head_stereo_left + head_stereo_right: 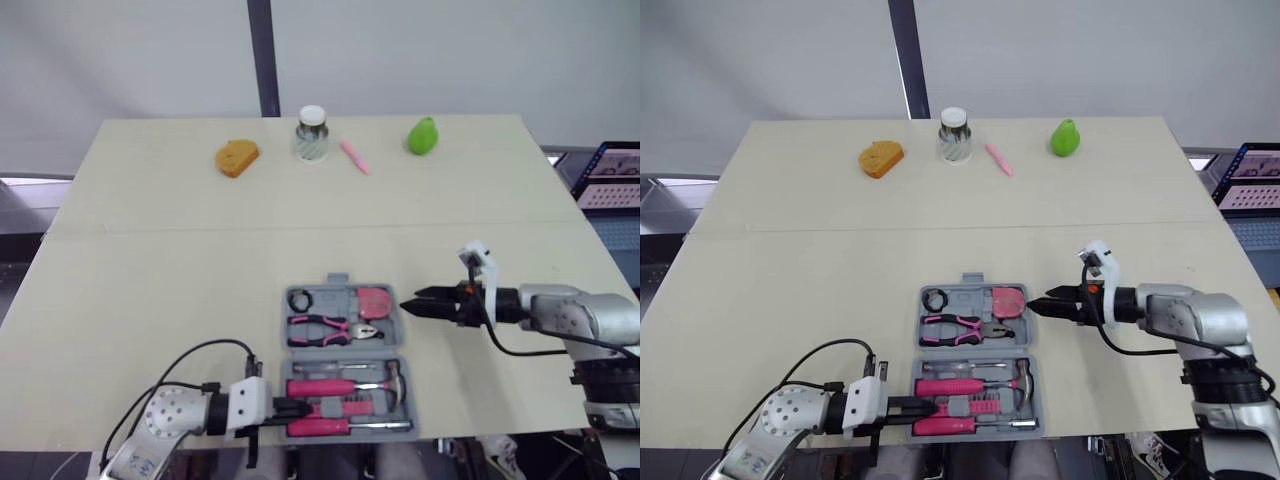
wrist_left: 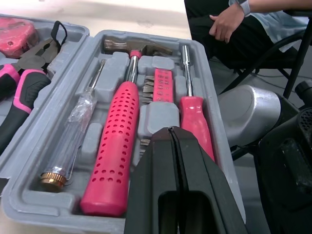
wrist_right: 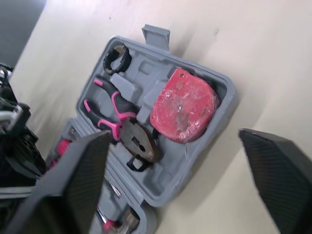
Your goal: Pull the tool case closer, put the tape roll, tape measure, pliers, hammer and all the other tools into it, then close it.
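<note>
The grey tool case (image 1: 346,351) lies open near the table's front edge. Its far half holds a black tape roll (image 1: 300,299), pink-handled pliers (image 1: 330,329) and a red tape measure (image 1: 375,299). In the near half lie a pink hammer (image 2: 114,151), a pink screwdriver (image 2: 195,122) and a clear-handled one (image 2: 73,141). My left gripper (image 2: 171,130) is shut and empty, low over the near half at its left side. Just right of the far half, my right gripper (image 1: 410,305) is open beside the tape measure (image 3: 184,105), fingers wide apart.
Along the table's far edge stand an orange bread-shaped piece (image 1: 237,157), a glass jar (image 1: 312,134), a pink pen (image 1: 354,156) and a green pear (image 1: 423,135). A screen (image 1: 610,175) sits off the table's right side. A person's hand (image 2: 229,22) is off the table's front edge.
</note>
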